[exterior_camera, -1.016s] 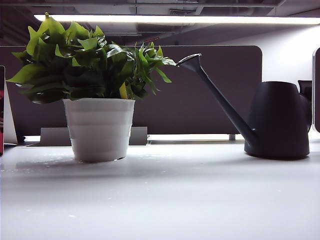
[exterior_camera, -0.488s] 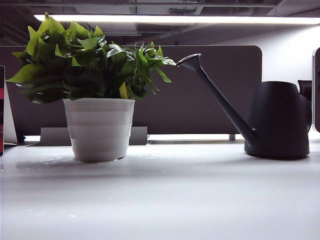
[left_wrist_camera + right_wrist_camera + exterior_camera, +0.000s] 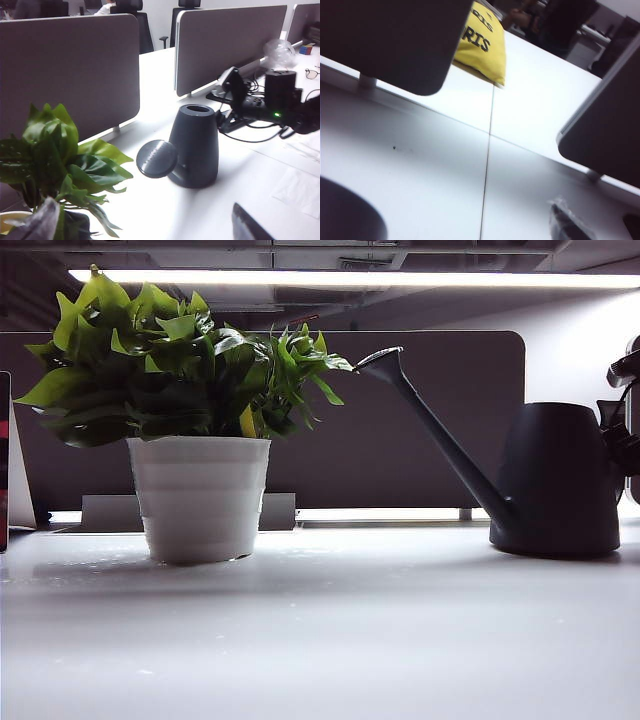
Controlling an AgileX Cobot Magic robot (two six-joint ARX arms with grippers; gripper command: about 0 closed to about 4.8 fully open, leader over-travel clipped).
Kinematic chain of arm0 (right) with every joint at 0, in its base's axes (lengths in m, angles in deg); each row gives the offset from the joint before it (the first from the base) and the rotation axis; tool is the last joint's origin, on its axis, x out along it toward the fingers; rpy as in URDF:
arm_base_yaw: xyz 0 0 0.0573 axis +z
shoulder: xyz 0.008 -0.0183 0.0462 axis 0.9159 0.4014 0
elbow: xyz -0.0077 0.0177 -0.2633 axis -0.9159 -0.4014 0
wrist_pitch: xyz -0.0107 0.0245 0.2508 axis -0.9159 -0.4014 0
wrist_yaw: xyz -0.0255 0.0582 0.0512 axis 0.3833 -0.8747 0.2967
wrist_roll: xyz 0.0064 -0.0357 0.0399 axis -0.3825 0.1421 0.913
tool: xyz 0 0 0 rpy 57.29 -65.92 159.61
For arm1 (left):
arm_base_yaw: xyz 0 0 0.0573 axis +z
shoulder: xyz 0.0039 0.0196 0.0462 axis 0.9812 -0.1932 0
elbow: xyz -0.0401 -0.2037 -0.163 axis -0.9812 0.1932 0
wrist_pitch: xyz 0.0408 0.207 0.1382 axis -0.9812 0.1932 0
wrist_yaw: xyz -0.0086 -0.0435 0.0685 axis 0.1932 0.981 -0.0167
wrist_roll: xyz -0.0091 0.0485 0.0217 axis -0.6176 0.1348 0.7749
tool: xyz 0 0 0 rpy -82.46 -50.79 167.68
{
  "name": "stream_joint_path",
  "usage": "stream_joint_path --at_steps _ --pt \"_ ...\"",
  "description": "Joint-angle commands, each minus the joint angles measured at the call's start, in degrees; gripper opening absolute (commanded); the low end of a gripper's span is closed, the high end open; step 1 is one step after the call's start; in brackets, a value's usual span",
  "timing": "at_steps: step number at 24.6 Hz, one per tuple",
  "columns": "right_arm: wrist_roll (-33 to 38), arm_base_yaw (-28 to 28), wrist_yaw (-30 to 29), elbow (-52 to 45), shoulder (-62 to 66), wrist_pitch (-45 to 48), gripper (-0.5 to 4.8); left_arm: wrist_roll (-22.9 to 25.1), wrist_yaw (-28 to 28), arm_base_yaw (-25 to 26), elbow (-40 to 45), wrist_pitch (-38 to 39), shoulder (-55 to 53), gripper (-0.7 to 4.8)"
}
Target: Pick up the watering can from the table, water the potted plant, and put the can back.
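The watering can [image 3: 560, 480] stands upright on the counter [image 3: 320, 630], well to the right of the potted plant [image 3: 195, 410]. The right gripper [image 3: 625, 415] hangs just behind the can, jaws spread apart. The left gripper [image 3: 150, 227] hovers beside the plant, spread wide too.
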Motion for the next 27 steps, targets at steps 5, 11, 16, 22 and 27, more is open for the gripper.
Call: stream_joint_path --at_steps 5,11,16,22,27 --pt "-4.1 1.4 -5.6 5.1 5.6 0.5 3.65 0.0 -0.9 0.1 -0.3 -0.4 0.1 4.79" --pt "-3.3 1.5 -5.5 5.4 5.6 0.4 0.8 0.0 -0.9 0.1 -0.3 0.9 0.2 4.79" --pt "4.5 1.6 -5.6 5.3 5.6 0.1 -0.05 0.0 -0.9 0.1 -0.3 1.2 0.2 4.79" --pt "9.1 4.0 -4.7 5.3 3.9 -2.3 -0.05 0.0 -0.9 0.0 -0.3 1.2 0.2 4.79" --pt "13.5 4.3 -4.7 5.3 2.6 -2.8 -0.05 0.0 -0.9 0.0 -0.3 1.2 0.2 4.79"
